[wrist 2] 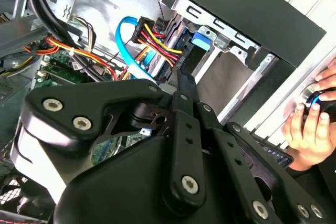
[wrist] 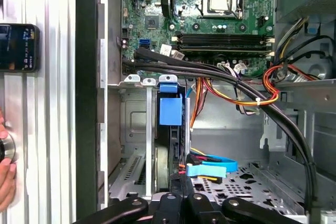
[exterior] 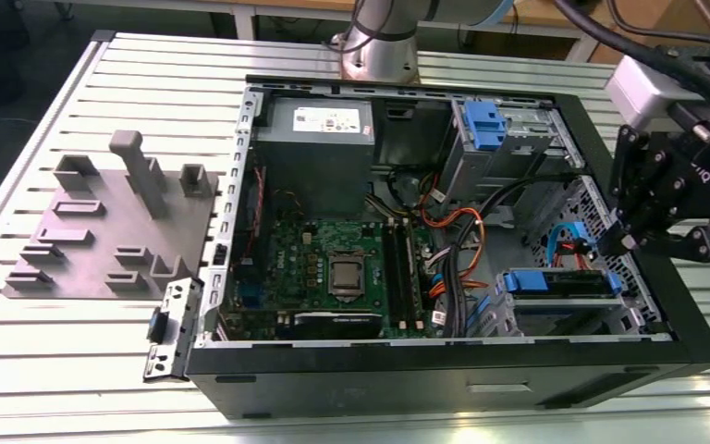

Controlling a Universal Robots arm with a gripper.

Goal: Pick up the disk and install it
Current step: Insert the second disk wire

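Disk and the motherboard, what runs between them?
Black cables cross between the disk and the motherboard in the first wrist view, with orange and red wires beside them.

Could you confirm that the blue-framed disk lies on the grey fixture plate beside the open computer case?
Not quite: the exterior view shows the disk sitting in the drive bay inside the open computer case, not on the grey fixture plate.

Cables crowd bay w/ disk; motherboard side open.
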